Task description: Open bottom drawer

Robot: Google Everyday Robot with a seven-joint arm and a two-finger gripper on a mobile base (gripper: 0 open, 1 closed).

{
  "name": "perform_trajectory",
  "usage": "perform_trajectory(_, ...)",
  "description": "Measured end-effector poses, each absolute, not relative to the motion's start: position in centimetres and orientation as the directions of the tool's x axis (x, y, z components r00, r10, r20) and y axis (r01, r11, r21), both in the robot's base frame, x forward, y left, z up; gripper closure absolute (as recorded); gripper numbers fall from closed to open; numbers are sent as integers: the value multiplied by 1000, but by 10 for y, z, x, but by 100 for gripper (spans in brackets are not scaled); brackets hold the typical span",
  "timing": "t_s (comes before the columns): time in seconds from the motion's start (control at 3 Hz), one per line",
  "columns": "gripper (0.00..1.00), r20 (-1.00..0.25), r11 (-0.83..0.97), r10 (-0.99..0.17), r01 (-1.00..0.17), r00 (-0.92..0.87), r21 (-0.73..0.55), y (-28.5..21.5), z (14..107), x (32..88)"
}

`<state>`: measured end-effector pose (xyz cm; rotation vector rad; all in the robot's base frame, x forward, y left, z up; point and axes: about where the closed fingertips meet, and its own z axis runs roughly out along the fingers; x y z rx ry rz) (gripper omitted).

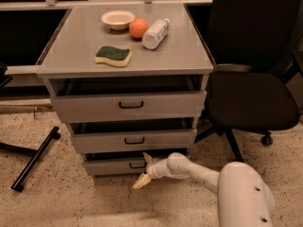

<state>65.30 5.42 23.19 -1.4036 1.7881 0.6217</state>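
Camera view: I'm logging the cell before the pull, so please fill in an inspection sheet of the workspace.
Surface: grey cabinet top, level.
Job's things: bottom drawer with black handle; dark gap above its front.
Clutter: bowl, orange, bottle lying on its side, sponge, all on the cabinet top.
Gripper: gripper open, low at the bottom drawer's handle; contact cannot be told.
Cables: nothing seen.
Surroundings: top drawer, middle drawer, office chair on the right, black bar lying on the speckled floor.
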Motion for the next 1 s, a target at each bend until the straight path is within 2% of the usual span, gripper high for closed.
perform_trajectory(0.33, 0, -805, 276, -585, -958, -102, -79, 54, 232, 653)
perform_trajectory(1.0, 0, -773, 240, -631, -964, -65, -115, 70, 214, 689)
